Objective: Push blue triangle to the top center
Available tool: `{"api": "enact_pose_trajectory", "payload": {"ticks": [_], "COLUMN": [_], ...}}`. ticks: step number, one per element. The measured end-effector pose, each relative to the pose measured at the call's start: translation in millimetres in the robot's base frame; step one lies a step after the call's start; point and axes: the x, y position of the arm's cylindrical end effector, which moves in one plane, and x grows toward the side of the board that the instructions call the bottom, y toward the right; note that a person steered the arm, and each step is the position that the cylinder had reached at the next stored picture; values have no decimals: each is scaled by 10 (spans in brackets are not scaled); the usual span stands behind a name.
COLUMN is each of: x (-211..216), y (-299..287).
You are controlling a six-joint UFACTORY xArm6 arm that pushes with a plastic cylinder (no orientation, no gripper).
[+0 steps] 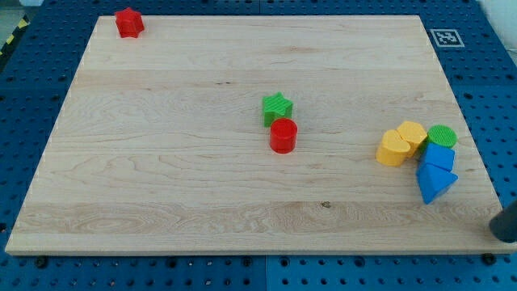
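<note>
The blue triangle (435,185) lies near the wooden board's (202,186) right edge, low in the view. It touches another blue block (441,156) just above it. My tip (501,231) shows as a dark rod end at the view's bottom right, over the board's bottom right corner. It is to the right of and slightly below the blue triangle, apart from it.
A green cylinder (443,136), a yellow hexagon (414,134) and a yellow heart (393,149) cluster just above and left of the blue blocks. A green star (276,107) and a red cylinder (283,136) sit mid-board. A red star (128,22) is at top left.
</note>
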Motion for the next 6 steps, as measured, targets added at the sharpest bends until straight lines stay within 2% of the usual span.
{"api": "enact_pose_trajectory", "payload": {"ticks": [2, 4, 6], "x": [-223, -477, -488], "y": [-43, -396, -872]}}
